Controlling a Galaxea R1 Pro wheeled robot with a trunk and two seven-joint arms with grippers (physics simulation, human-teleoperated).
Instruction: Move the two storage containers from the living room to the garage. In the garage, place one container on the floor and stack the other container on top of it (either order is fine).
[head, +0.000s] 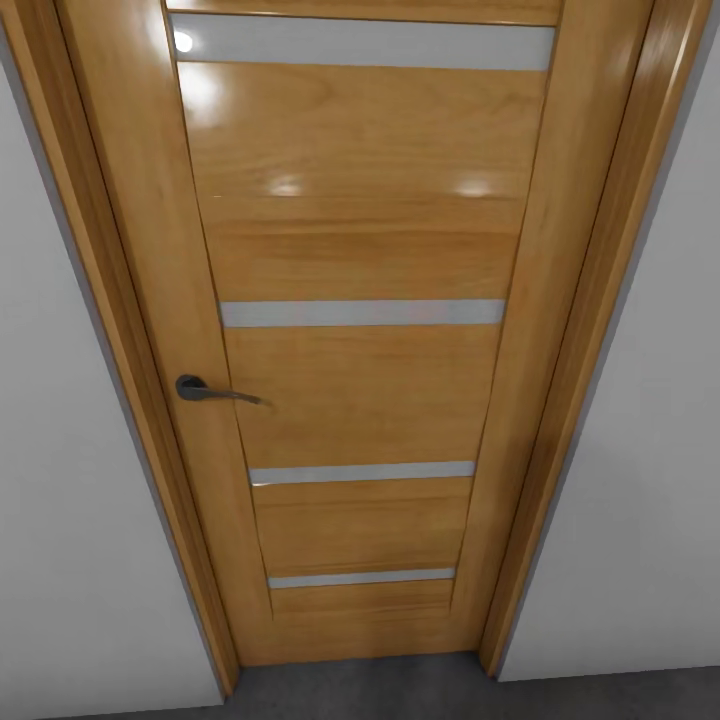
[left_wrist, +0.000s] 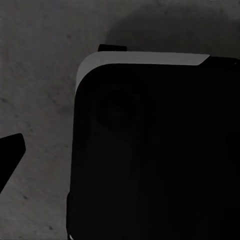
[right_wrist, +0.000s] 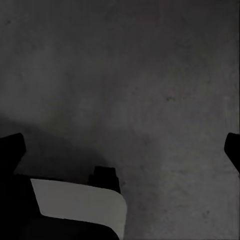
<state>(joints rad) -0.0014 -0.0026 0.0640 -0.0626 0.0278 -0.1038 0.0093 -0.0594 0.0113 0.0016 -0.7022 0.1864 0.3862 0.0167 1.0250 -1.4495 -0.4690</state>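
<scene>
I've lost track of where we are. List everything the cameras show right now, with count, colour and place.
Door: one, glossy honey-coloured wood with four pale horizontal strips, closed, straight ahead in the head view.
Door handle: one, dark grey lever, on the door's left side.
Door frame: one, matching wood, around the door.
Walls: white, either side of the frame.
Floor: dark grey concrete, below the door; also under both wrist cameras.
Robot base: black with a light grey edge, seen from the left wrist.
Right hand: dark fingertips wide apart, over the floor.
</scene>
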